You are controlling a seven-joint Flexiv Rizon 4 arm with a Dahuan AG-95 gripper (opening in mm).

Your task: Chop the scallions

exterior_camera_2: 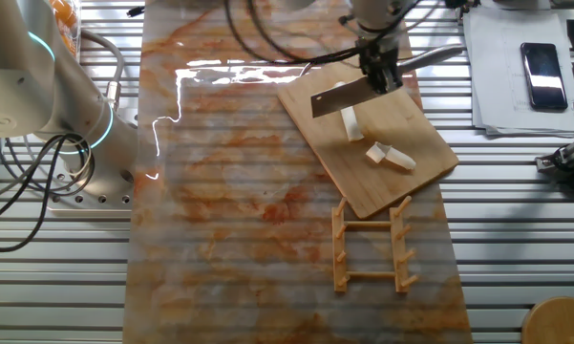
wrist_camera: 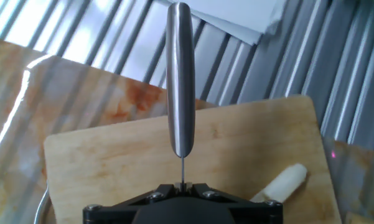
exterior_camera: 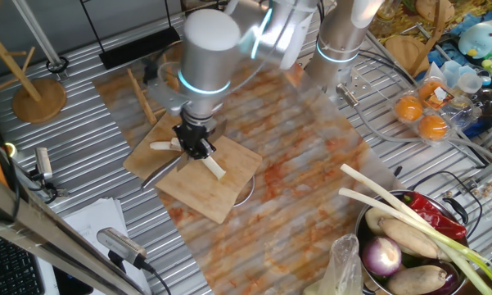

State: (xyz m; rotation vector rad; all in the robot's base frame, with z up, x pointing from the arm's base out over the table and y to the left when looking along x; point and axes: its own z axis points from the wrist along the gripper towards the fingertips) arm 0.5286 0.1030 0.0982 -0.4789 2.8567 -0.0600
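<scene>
The scallions lie as short cream-white chunks on the wooden cutting board (exterior_camera: 229,197): one piece (exterior_camera: 162,146) left of the gripper, another (exterior_camera: 215,168) to its right. From the other fixed view they are a curved piece (exterior_camera_2: 350,122) under the blade and a stubby pair (exterior_camera_2: 390,156) nearer the board's corner. My gripper (exterior_camera: 195,141) hangs over the board, shut on a knife (exterior_camera_2: 339,96) whose blade sits just above the curved piece. The hand view has the steel handle (wrist_camera: 179,81) sticking out from the gripper (wrist_camera: 182,185), with one chunk (wrist_camera: 283,183) at lower right.
A small wooden rack (exterior_camera_2: 372,244) lies beside the board. A metal bowl (exterior_camera: 368,225) at the right holds onions, a red pepper and long green-leaved stalks (exterior_camera: 409,213). Papers and a phone (exterior_camera_2: 542,62) sit near the board's far side. A wooden stand (exterior_camera: 37,98) is at the left.
</scene>
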